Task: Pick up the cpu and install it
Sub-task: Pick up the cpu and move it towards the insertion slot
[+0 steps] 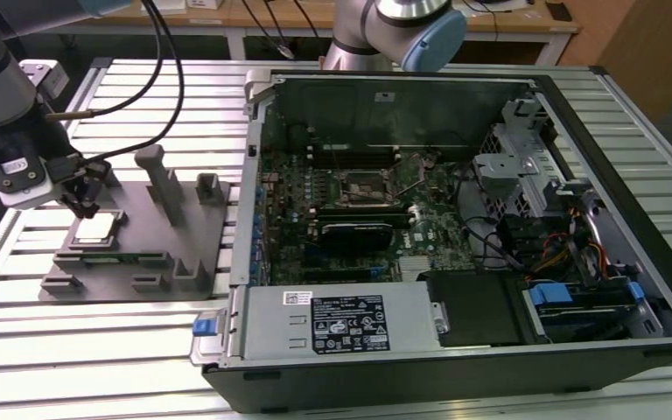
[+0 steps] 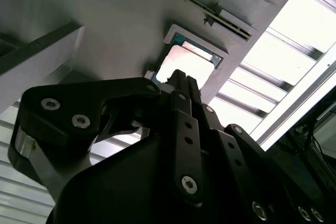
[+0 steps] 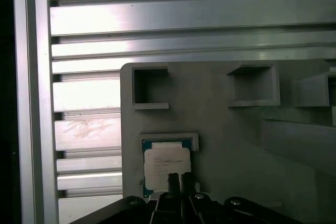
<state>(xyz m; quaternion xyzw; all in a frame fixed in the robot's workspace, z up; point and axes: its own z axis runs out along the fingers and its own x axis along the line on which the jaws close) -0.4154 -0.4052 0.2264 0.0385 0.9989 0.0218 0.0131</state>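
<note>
One cpu (image 1: 94, 229) lies flat in a shallow square nest on the grey fixture block (image 1: 137, 229), which sits on the slatted aluminium table (image 1: 115, 350) toward the exterior view's left. Its top is a shiny silver-grey metal plate that catches the light and looks almost white. In the first wrist view the cpu (image 3: 167, 162) shows a thin blue-green board edge around the plate, faint dark print on the metal, and a pale raised frame around its pocket. The second wrist view shows the cpu (image 2: 188, 65) the same way, with a bright square face, a teal rim and notched corners, seated level in the frame.

The gripper (image 1: 80, 208) hangs right over the cpu's edge at the exterior view's left, its black fingers pointing down. In the first wrist view the gripper (image 3: 175, 180) has its two fingertips drawn together, with a hairline gap between them, above the chip's near edge. The second wrist view also shows the gripper (image 2: 181, 80) narrow. Whether the tips touch the metal top cannot be told; nothing is clamped between them.

Well apart, to the exterior view's right, the open computer case (image 1: 453, 376) lies on its side with the motherboard (image 1: 430, 229) exposed. Its square cpu socket (image 1: 366, 184) sits near the board's middle.
</note>
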